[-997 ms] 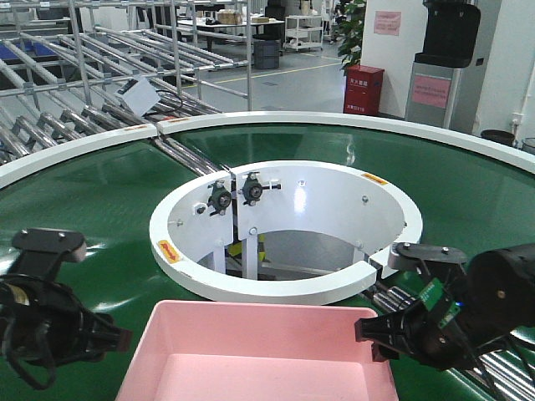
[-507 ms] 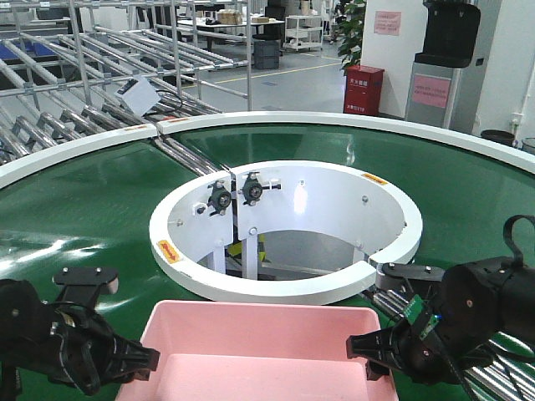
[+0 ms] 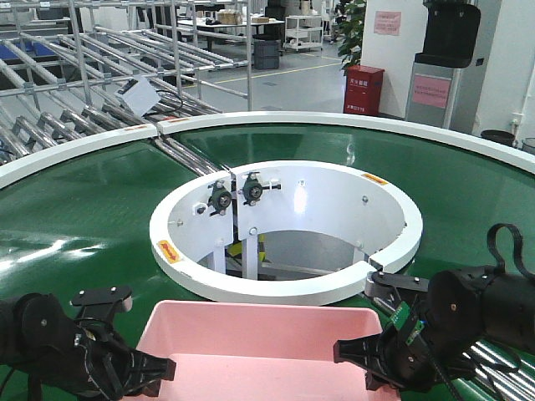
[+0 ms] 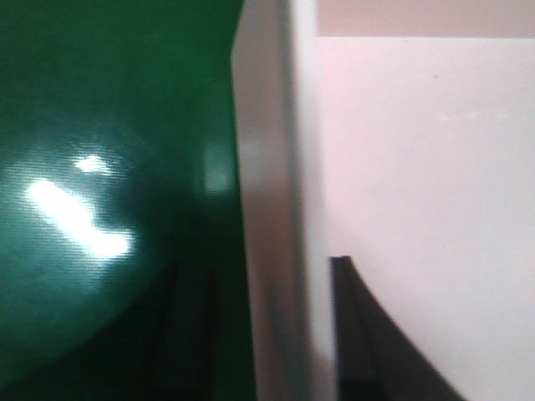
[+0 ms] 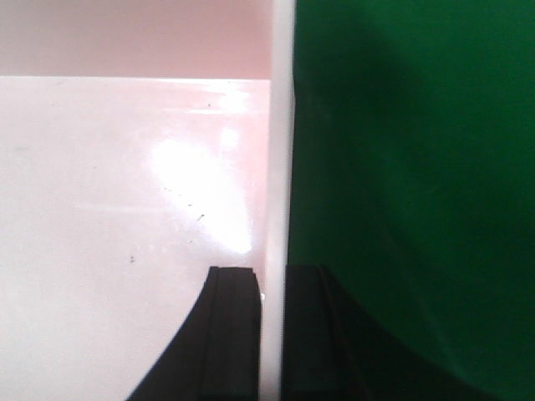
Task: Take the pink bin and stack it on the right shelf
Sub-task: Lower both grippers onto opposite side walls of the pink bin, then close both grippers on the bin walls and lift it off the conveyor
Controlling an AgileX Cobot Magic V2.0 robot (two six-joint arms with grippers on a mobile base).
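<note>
The pink bin [image 3: 259,347] sits on the green curved conveyor at the bottom centre, its near part cut off by the frame. My left gripper [image 3: 157,370] is at the bin's left wall. In the left wrist view the left gripper [image 4: 267,280] straddles that wall [image 4: 276,167], with a small gap on the outer side only. My right gripper [image 3: 358,357] is at the bin's right wall. In the right wrist view the right gripper [image 5: 272,276] has both black fingers pressed on the thin wall [image 5: 280,150]. The right shelf is out of view.
The green belt [image 3: 100,192] curves around a white ring wall [image 3: 284,288] with an open hole in the middle. Steel roller racks [image 3: 75,100] stand at the back left. More rollers [image 3: 501,368] lie at the lower right. A red box [image 3: 364,89] stands on the floor behind.
Both arms have moved down and inward to the bin's side walls. The right fingers now grip the right wall and the left fingers straddle the left wall. The bin has not moved.
</note>
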